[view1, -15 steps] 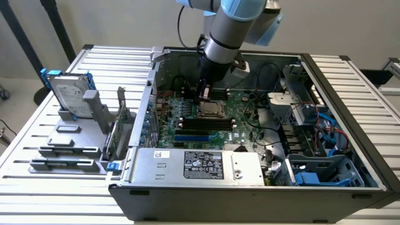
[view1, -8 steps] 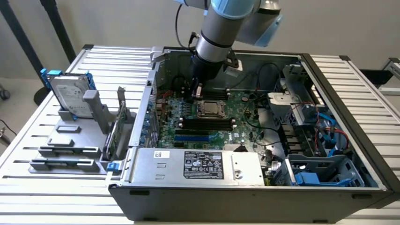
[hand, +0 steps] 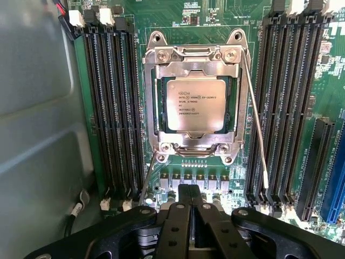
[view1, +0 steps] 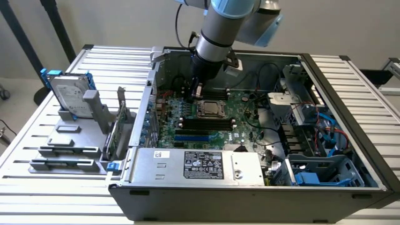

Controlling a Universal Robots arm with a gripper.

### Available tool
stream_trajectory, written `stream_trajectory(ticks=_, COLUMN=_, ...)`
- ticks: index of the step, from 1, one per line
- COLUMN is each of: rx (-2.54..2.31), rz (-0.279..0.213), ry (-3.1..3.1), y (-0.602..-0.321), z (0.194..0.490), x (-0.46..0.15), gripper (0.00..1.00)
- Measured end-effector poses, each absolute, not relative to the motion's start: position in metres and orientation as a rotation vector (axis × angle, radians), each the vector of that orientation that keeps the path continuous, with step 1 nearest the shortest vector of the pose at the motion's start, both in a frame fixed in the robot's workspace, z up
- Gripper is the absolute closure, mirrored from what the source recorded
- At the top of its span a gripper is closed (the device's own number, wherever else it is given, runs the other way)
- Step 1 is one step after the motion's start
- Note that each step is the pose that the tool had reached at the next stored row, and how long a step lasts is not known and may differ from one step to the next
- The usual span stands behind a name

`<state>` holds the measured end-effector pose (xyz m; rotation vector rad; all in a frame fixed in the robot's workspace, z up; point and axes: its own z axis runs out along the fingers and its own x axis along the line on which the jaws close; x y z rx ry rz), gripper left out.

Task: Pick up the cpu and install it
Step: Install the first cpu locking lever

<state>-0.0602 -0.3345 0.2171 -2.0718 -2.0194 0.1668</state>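
Silver cpu [hand: 195,104] sits in the motherboard socket [hand: 191,56], levers [hand: 256,124] apparently unlatched. Gripper [hand: 194,190] hangs above, jaws clenched, empty. I fear a bump before latching shifts it askew.

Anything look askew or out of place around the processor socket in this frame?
The small square silver-topped cpu lies flat and square in the metal socket frame. One oddity: the thin wire retention lever slants away from the frame towards the black memory slots, seemingly unlatched.

cpu [hand: 194,104] in socket [hand: 191,56] on motherboard [hand: 161,16], memory slots [hand: 110,108] on both sides.
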Motion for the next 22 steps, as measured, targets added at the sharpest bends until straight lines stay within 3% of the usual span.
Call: stream_trajectory(ticks=22, rx=-2.166, rz=0.128, ry=-1.927, y=-0.3343, z=0.2223, x=-0.0669, gripper=0.89)
